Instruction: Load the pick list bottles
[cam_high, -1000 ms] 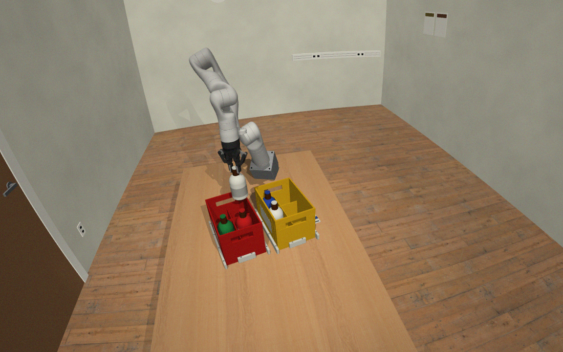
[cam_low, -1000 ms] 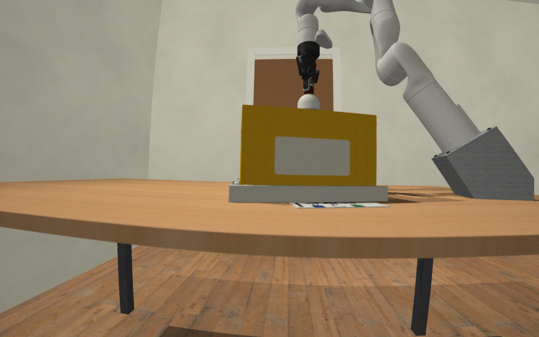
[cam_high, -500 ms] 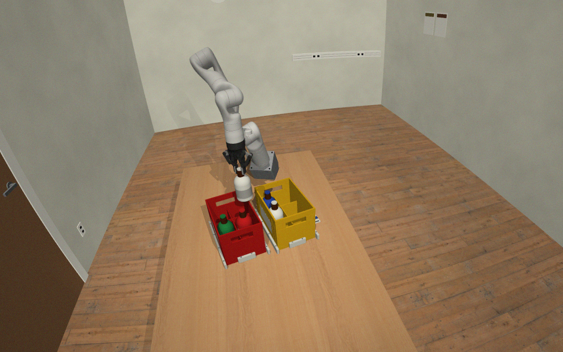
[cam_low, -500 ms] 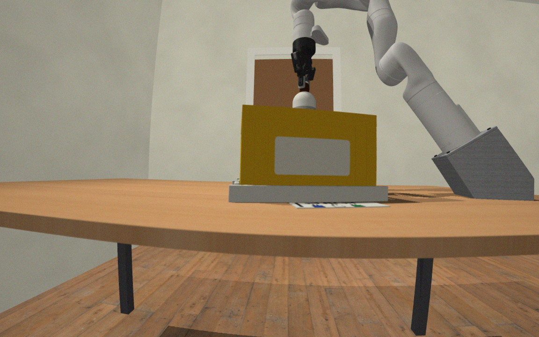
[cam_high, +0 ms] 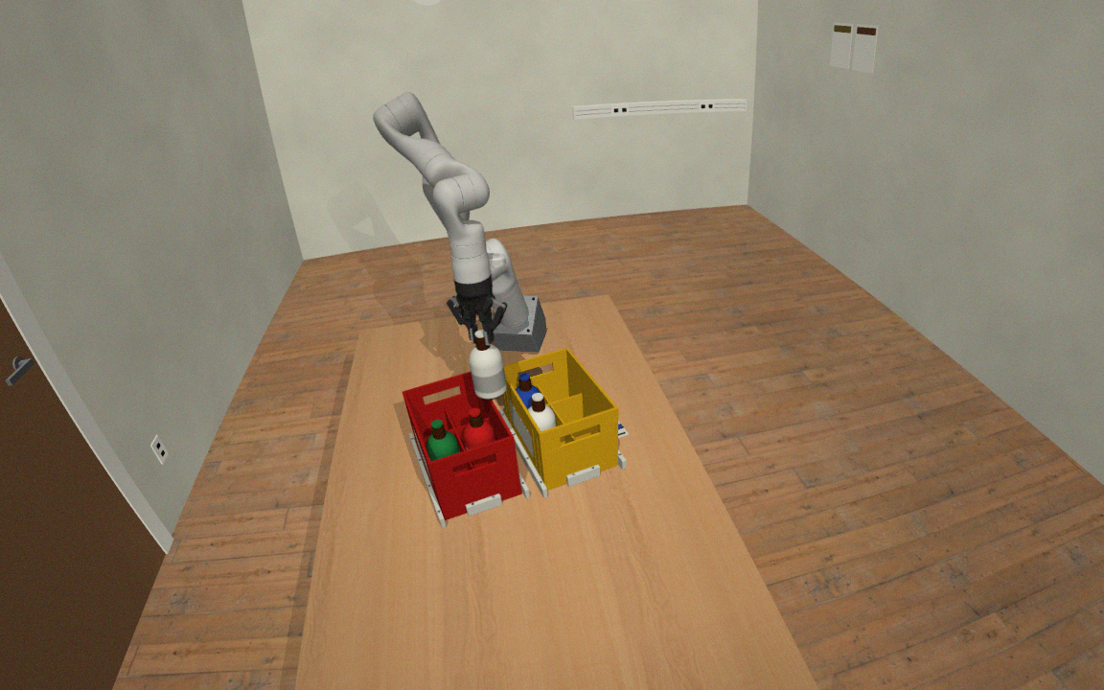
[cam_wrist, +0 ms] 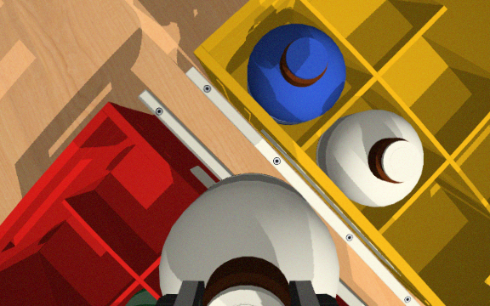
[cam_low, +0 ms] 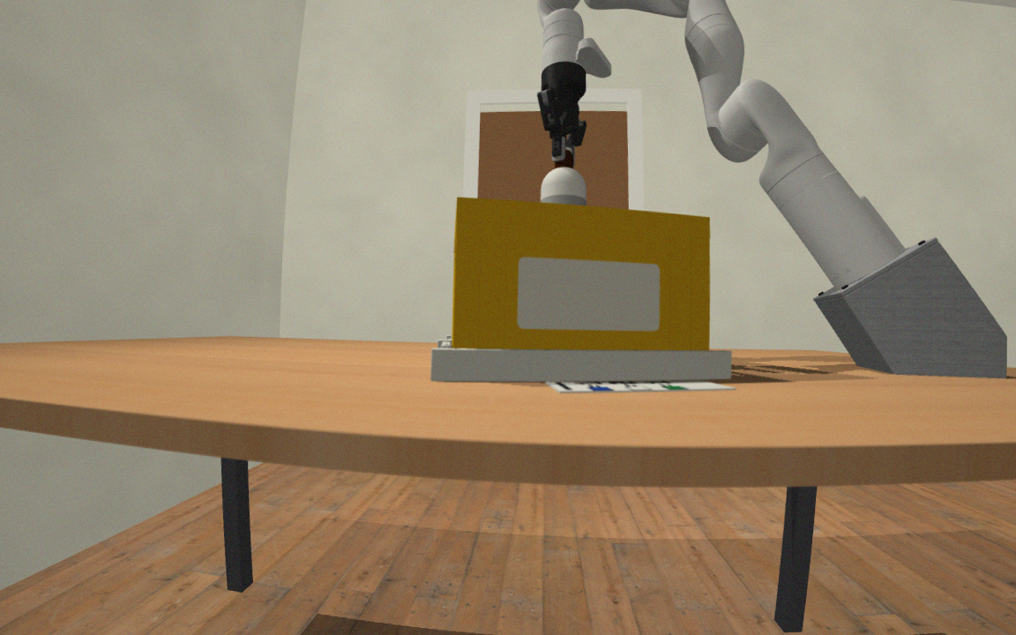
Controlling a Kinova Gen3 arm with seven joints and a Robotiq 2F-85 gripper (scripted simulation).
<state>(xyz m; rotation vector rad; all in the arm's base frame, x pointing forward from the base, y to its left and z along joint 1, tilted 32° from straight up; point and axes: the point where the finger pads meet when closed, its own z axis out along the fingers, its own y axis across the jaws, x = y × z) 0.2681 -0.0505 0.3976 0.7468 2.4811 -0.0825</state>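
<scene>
My gripper (cam_high: 480, 333) (cam_low: 564, 150) (cam_wrist: 247, 293) is shut on the brown neck of a white bottle (cam_high: 487, 373) (cam_low: 563, 185) (cam_wrist: 236, 221). The bottle hangs upright above the red crate's side next to the yellow crate. The red crate (cam_high: 474, 489) (cam_wrist: 54, 163) holds a green bottle (cam_high: 442, 442) (cam_wrist: 143, 298) and a red bottle (cam_high: 478, 431). The yellow crate (cam_high: 582, 450) (cam_low: 488, 276) (cam_wrist: 224, 87) holds a blue bottle (cam_high: 527, 393) (cam_wrist: 270, 93) and a white bottle (cam_high: 541, 416) (cam_wrist: 351, 170), both upright in the row nearest the red crate. The pick list (cam_high: 622, 430) (cam_low: 709, 386) is mostly hidden; blue and green marks show.
Pale rails (cam_high: 483, 504) (cam_low: 575, 365) (cam_wrist: 236, 129) stand around both crates on the wooden table (cam_high: 556, 583) (cam_low: 259, 402). A narrow gap separates the crates. The yellow crate's other visible compartments are empty. The robot's base (cam_high: 530, 330) (cam_low: 922, 316) stands behind the crates.
</scene>
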